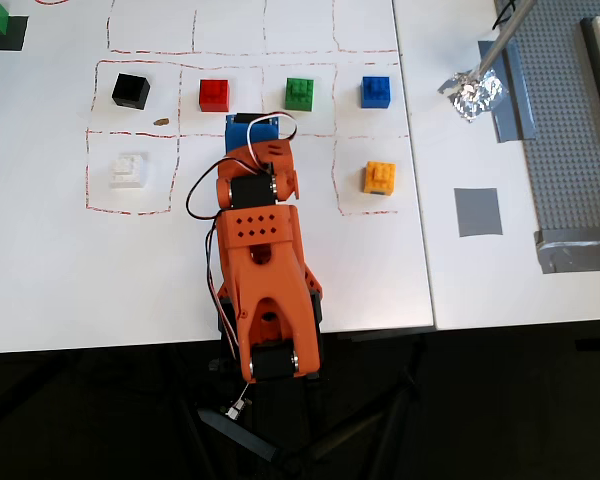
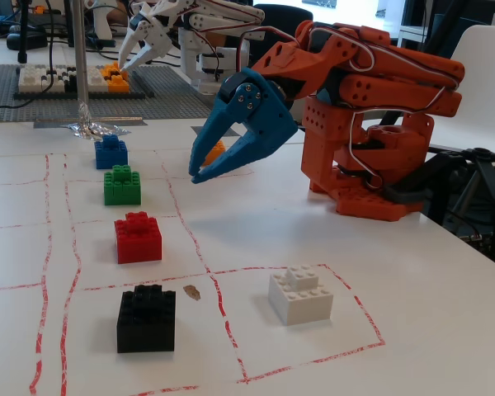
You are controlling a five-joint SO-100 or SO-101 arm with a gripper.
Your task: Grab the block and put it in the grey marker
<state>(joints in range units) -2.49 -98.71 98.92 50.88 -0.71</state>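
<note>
Step in hand: the approach, by my reckoning. Nothing is grasped yet and the red block sits untouched in its drawn square on the table.

Pincer: the blue pincer hangs in the air in the fixed view, its two fingers closed together at the tips and holding nothing. From above it is mostly hidden under the orange arm; only a blue edge shows.

Block: in the fixed view it stands flat, studs up, in a row between the green brick and the black brick. It is near the pincer but clearly apart from it, lower and to the left in that view.

Neighbours: the blue brick ends the row in the overhead view; a white brick and an orange-yellow brick sit in the row nearer the arm. Every brick has its own red-lined cell, so there is room around the red one.

Grey marker: the plain grey square lies on the next sheet, well apart from the block, on the right in the overhead view, just beside the studded grey baseplate.

Next move: I would say the arm needs to swing left as the overhead view shows it, open the fingers, come down straddling the red block without nudging the green one, then close.
</note>
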